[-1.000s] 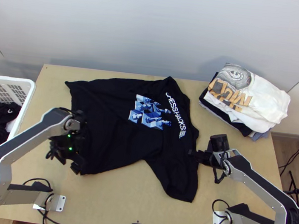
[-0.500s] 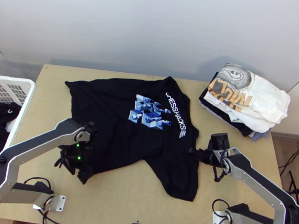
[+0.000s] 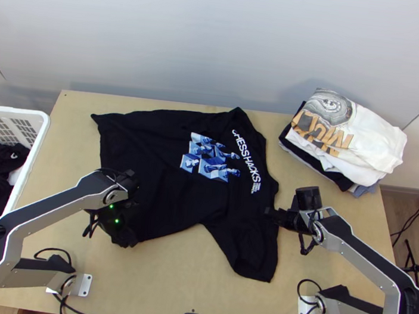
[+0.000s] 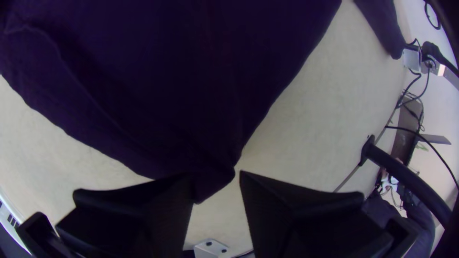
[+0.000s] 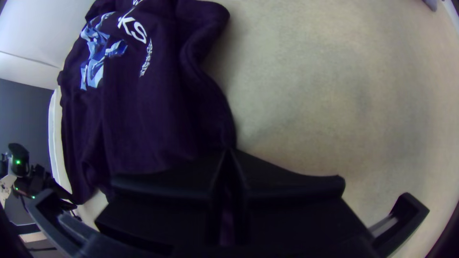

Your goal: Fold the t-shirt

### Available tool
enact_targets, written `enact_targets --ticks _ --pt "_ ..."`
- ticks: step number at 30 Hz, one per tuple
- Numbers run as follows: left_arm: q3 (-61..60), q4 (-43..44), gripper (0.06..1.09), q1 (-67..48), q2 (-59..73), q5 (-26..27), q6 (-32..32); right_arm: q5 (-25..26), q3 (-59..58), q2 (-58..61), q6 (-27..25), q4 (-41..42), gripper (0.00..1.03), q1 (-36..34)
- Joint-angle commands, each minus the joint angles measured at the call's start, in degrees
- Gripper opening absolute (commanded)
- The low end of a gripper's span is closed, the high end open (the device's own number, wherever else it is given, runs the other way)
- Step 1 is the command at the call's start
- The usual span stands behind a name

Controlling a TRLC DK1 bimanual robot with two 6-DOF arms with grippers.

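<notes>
Top view: Apparently setting up to fold black chess-print T-shirt (image 3: 160, 170), spread beside folded-laundry stack (image 3: 346, 141), with left gripper (image 4: 217, 176) open at hem corner far from stack, right gripper (image 5: 229, 155) closed on nearer edge; should next clamp corner.

1. The left gripper (image 3: 127, 239) is carried toward 4 o'clock in the top view, compared with a second ago; most of that shift is made in the first half-second, and since then it is moved only slightly, toward 3 o'clock.
2. The left arm (image 3: 63, 209) is brought along with it, its wrist joint being set farther toward 4 o'clock.
3. The lower-left corner of the t-shirt (image 4: 213, 179), seen at the gripper's 4 o'clock side a second ago, is now covered from above by the gripper.
4. A little more of the t-shirt's hem is uncovered at the gripper's 11 o'clock side.
</notes>
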Motion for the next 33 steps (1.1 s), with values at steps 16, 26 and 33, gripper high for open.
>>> enact_targets --ticks 16,26,33 --pt "12.6 14.1 0.09 26.5 -5.7 0.2 -13.5 0.0 16.9 -7.4 -9.6 -0.1 0.03 -9.9" --pt "29.0 26.5 0.09 34.3 -6.8 -10.9 -25.7 2.6 41.0 0.9 -14.7 -0.1 0.03 -9.6" --pt "39.2 30.3 0.09 38.4 -2.9 -12.2 -25.9 3.7 53.7 5.8 -15.8 0.1 0.03 -8.3"
